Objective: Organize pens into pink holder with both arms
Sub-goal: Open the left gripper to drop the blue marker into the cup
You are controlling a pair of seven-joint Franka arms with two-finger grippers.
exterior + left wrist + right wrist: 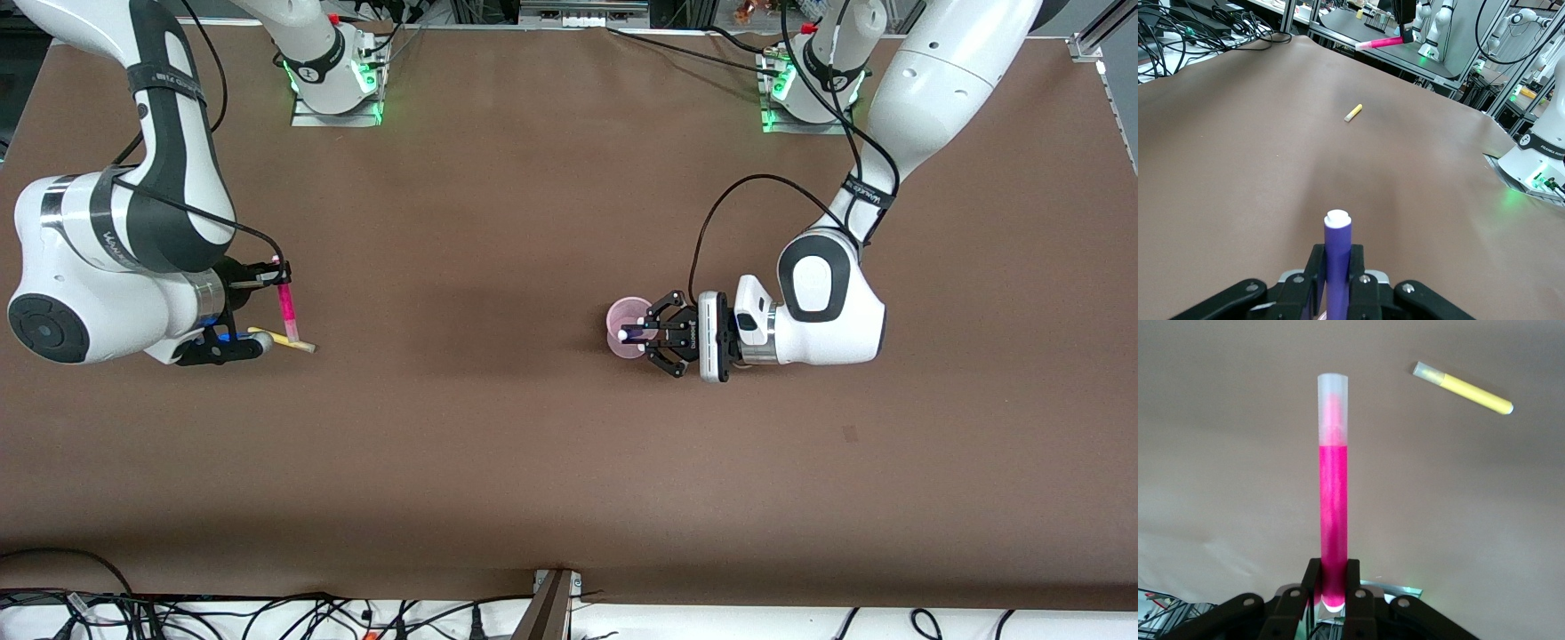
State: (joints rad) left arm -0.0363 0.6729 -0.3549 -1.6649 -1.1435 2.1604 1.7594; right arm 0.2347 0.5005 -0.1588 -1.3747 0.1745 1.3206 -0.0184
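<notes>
The pink holder [624, 313] stands mid-table, toward the left arm's end. My left gripper [642, 335] is over its mouth, shut on the purple pen [631, 334], which is held steeply with its white end pointing up. In the left wrist view that purple pen [1337, 247] sticks out from the left gripper [1337, 267]. My right gripper [276, 280] is shut on the magenta pen [287, 307] above the table at the right arm's end. The right wrist view shows this magenta pen [1333, 487] clamped at one end in the right gripper [1333, 583]. A yellow pen [283, 339] lies on the table beneath it.
The yellow pen [1465, 389] lies flat on the brown table [498, 444], pale cap outward; it also shows in the left wrist view as a small yellow pen [1353, 113]. Both arm bases [333, 80] stand along the table's farther edge. Cables run along the nearer edge.
</notes>
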